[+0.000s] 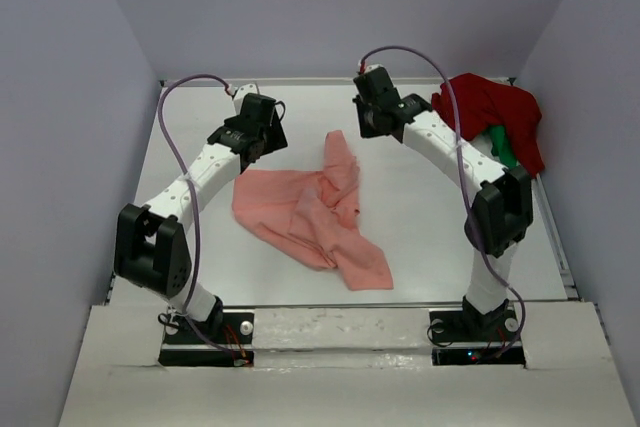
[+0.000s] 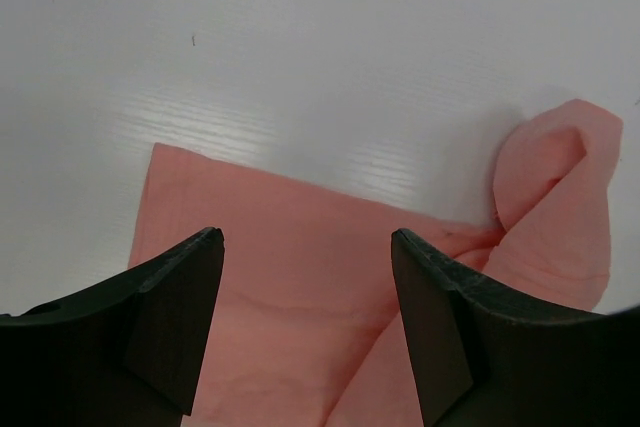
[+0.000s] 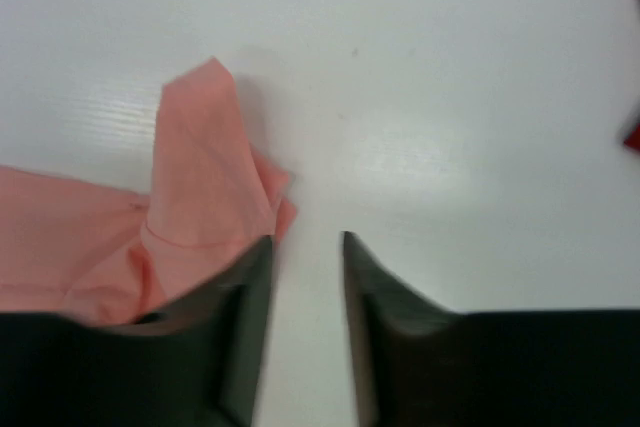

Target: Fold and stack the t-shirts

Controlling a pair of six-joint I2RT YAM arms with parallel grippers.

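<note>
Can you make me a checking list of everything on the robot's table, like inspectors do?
Surface: white table, flat, mostly bare.
Job's things: salmon-pink t-shirt lies crumpled and unfolded in the middle. Dark red t-shirt sits bunched at the far right corner with a green t-shirt peeking out from under it. Nothing is stacked yet.
Clutter: nothing seen.
Grippers: left gripper is wide open over the pink shirt's edge, holding nothing. Right gripper is open only a little, beside the pink shirt's far tip, with nothing between its fingers.
Cables: purple cables loop along both arms, clear of the shirts.
Surroundings: plain grey walls on three sides.
</note>
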